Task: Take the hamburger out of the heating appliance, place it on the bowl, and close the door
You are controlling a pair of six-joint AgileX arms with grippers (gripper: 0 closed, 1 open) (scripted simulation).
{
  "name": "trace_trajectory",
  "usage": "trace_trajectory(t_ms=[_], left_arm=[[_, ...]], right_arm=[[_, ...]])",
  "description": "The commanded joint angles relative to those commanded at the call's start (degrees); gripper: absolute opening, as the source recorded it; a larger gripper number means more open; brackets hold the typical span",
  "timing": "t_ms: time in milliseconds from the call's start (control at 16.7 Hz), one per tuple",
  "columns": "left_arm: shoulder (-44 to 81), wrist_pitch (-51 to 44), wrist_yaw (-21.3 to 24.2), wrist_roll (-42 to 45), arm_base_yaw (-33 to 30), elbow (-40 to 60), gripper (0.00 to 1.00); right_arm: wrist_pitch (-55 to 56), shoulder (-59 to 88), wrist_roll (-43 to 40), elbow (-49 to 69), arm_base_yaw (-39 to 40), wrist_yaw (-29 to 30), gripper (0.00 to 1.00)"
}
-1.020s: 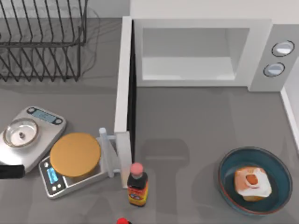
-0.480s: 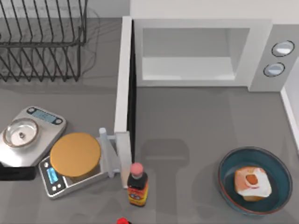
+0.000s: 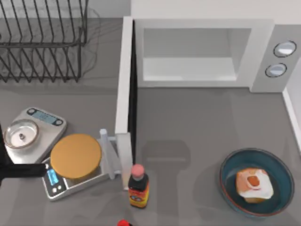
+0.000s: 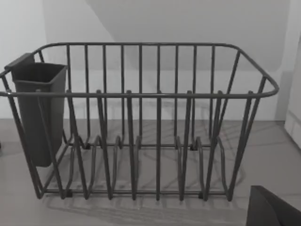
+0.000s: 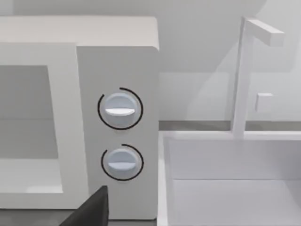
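Hamburger (image 3: 254,184) sits in bowl (image 3: 230,165); door (image 3: 124,84) open.

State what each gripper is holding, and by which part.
Neither gripper is holding anything. The hamburger lies free in the bowl, and the door stands open, untouched.

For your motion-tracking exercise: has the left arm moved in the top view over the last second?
Yes. The left arm has reached rightward from the table's left edge, its dark tip now nearing the orange disc on the fixed scales.
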Motion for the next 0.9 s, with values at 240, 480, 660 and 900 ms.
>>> trace_trajectory(t_ms=[240, 480, 660, 900], left_arm=[[10.9, 13.4, -2.2, 0.2, -2.3, -1.5, 0.00], [15.2, 17.9, -2.6, 0.3, -2.7, -2.1, 0.00], [15.9, 17.7, -2.6, 0.3, -2.2, -1.3, 0.00], [20.2, 20.0, -2.2, 0.3, -1.9, 0.6, 0.00]], right_arm=[[0.0, 0.0, 0.0, 0.0, 0.0, 0.0, 1.00], [0.0, 0.0, 0.0, 0.0, 0.0, 0.0, 1.00], [0.0, 0.0, 0.0, 0.0, 0.0, 0.0, 1.00], [0.0, 0.0, 0.0, 0.0, 0.0, 0.0, 1.00]])
